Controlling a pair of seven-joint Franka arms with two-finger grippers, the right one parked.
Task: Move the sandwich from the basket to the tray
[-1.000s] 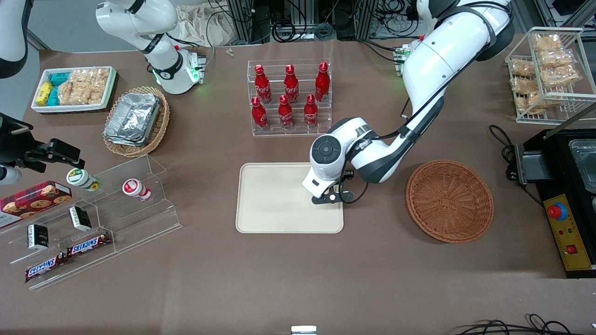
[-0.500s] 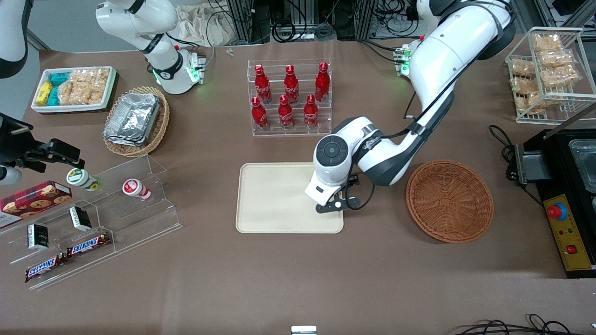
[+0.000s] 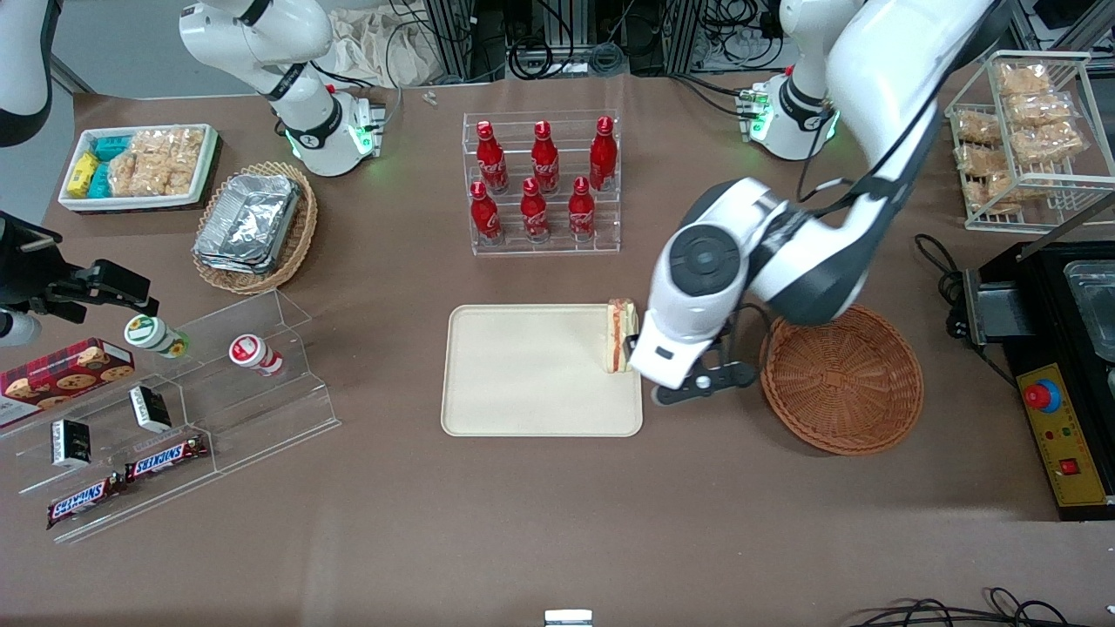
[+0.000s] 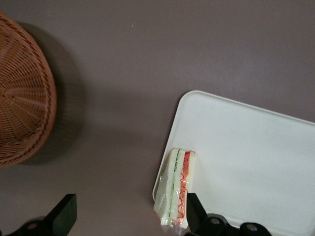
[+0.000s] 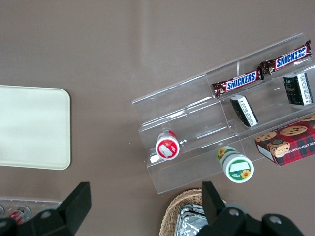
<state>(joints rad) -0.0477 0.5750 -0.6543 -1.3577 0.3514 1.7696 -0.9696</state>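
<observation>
The sandwich (image 3: 619, 336), a wrapped white wedge with an orange-red filling, lies on the cream tray (image 3: 523, 374) at the rim nearest the basket. In the left wrist view the sandwich (image 4: 178, 187) rests along the edge of the tray (image 4: 256, 142), its wrapper slightly over the rim. My gripper (image 3: 672, 359) hangs raised above the strip of table between the tray and the reddish-brown basket (image 3: 841, 376). The gripper (image 4: 130, 220) is open, with one black finger (image 4: 197, 216) beside the sandwich and nothing held. Nothing lies in the basket (image 4: 22, 98).
A clear rack of red bottles (image 3: 542, 183) stands farther from the camera than the tray. A clear snack shelf (image 3: 192, 392), a tan basket of foil containers (image 3: 257, 225) and a white bin (image 3: 139, 165) lie toward the parked arm's end. A black machine (image 3: 1063, 348) sits beside the basket.
The gripper rose from the tray's end and moved toward the basket. The sandwich, hidden under the hand before, now shows lying on the tray.
</observation>
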